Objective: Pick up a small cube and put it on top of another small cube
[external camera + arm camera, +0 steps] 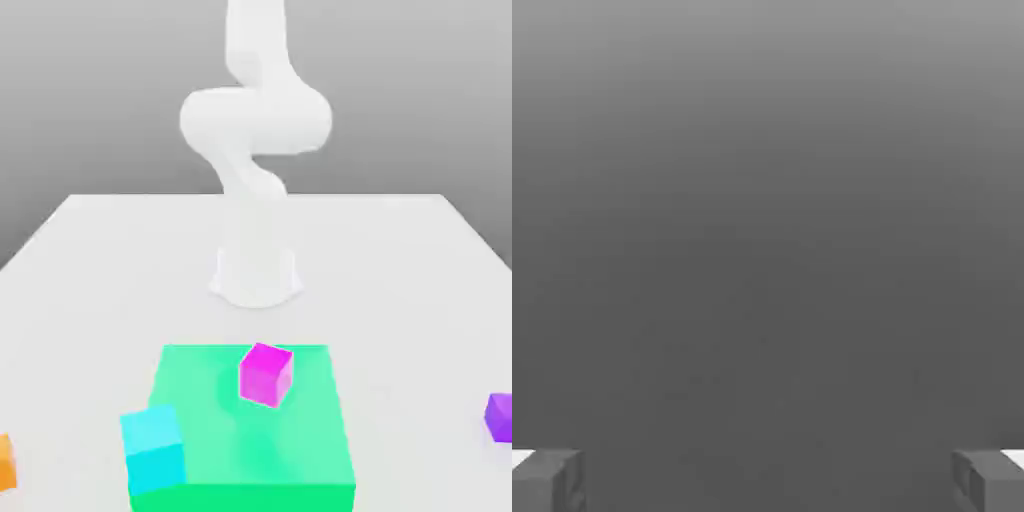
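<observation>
End effector (768,482) fingers stand wide apart, nothing between them. In the exterior view, a magenta cube (266,376) and a cyan cube (154,449) appear at lower centre and lower left, by a green block (250,430); an orange cube (6,463) and a purple cube (501,417) sit at the lower left and right edges of the tabletop (400,300).

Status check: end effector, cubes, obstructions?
End effector open, empty. Magenta cube on green block, nothing stacked on it; cyan cube at block's edge, exterior view's left. Nothing seen resting on either cube.
</observation>
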Available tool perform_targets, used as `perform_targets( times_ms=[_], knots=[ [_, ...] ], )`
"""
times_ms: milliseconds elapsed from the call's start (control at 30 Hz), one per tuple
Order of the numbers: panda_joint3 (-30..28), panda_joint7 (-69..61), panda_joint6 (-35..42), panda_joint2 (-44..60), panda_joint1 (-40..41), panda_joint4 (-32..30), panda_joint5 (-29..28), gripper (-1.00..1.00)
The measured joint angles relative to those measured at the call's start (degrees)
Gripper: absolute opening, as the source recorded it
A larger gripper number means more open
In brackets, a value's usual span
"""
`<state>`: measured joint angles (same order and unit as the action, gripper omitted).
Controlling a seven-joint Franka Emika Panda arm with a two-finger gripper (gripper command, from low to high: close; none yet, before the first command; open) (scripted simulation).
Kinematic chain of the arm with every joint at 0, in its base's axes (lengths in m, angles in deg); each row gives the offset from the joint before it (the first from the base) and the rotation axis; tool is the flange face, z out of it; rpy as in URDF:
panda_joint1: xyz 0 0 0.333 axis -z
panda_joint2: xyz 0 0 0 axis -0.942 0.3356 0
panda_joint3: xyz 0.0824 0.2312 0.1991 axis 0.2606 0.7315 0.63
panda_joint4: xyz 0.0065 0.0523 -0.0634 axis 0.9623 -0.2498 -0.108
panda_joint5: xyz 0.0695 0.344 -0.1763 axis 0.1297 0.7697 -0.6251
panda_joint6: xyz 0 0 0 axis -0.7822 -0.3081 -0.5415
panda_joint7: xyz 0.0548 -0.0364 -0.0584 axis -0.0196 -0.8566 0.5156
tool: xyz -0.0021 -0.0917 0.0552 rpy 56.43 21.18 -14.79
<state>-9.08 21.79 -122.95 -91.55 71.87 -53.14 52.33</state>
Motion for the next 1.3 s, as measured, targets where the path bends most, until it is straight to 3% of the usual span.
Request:
perform_targets(
  times_ms=[633,1000,1133,1167,1300],
  knots=[
    [-9.77,12.27,-10.43,39.82,11.19,2.72,5.5,0.0],
    [-13.21,17.6,-16.3,62.97,18.25,4.4,11.0,0.0],
    [-10.98,16.12,-21.65,71.3,20.76,6.14,14.03,0.0],
    [-10.37,15.74,-22.79,72.84,21.27,6.51,14.58,-1.0],
    [-10.35,15.73,-22.82,72.84,21.27,6.52,14.6,-1.0]
  ],
)
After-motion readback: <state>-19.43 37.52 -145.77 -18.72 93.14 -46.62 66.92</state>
